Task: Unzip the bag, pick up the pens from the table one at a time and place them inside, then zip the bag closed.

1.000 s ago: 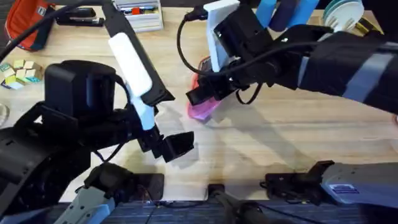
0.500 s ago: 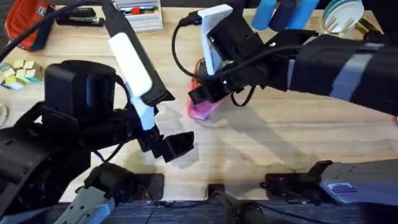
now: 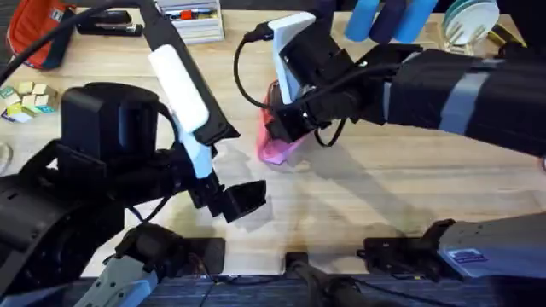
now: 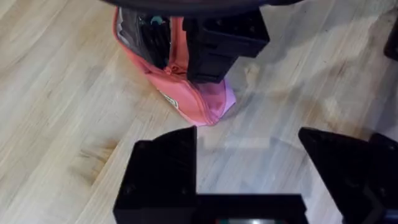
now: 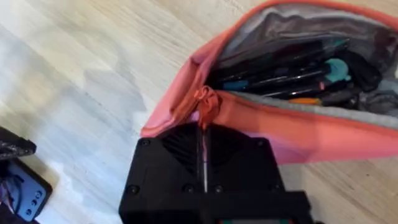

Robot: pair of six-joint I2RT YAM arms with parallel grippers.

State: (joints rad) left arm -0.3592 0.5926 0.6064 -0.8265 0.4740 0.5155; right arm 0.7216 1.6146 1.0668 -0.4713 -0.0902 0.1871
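Two grippers in play: the right gripper [image 5: 202, 134] has its jaws pinched together on the zipper pull [image 5: 205, 106] at one end of the bag [image 4: 186, 93], the left gripper [image 4: 249, 168] hangs just beside that end with jaws wide apart, holding nothing. The bag lies mid-table [image 3: 358, 205], under the right arm, mouth gaping, pens [image 5: 292, 78] already inside. Looks like you're at the zip-closed step. Judgement: you need the bag anchored or it'll just slide with the pull. Bring the left in to clamp the fabric tail at this end, then draw the pull straight along the teeth, low and level. Watch the pen tips near the opening, they could snag the slider. Can't see any pen on the table
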